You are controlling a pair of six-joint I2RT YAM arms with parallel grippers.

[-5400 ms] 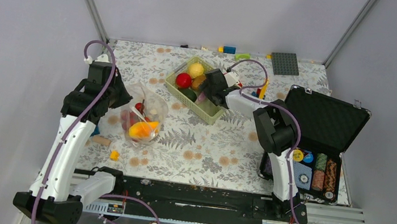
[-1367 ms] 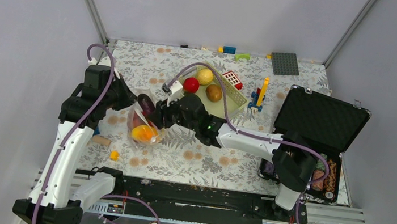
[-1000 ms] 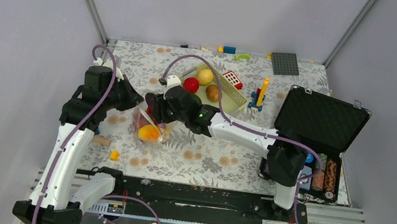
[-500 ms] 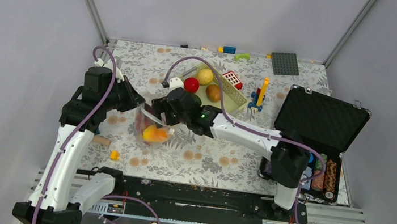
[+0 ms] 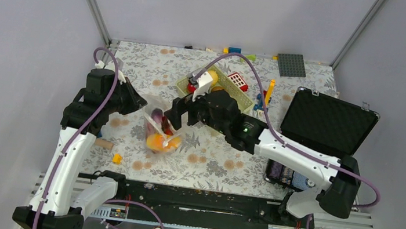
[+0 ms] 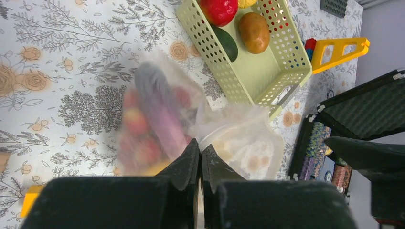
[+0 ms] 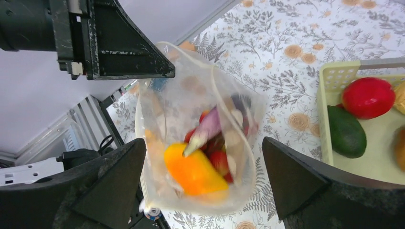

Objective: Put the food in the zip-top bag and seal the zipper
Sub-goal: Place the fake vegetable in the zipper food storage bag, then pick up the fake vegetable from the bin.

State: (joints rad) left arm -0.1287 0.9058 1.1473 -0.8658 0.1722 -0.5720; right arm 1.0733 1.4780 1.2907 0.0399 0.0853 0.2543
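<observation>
Left gripper (image 6: 199,160): pinching zip-top bag (image 6: 239,138) rim
Right gripper (image 7: 203,176): spread, empty, above bag
Eggplant (image 7: 210,126): inside bag
Basket (image 6: 215,57): 1 o'clock from bag

— Do we see any writing at all?
— None that we can read. The zip-top bag (image 7: 200,138) carries only pale dots, no letters.
— And the chips (image 6: 314,143) inside the black case (image 5: 328,121)?
— Their faces are too small for us to make out. The red block (image 5: 238,81) left of that case shows white marks, which we cannot read either.
</observation>
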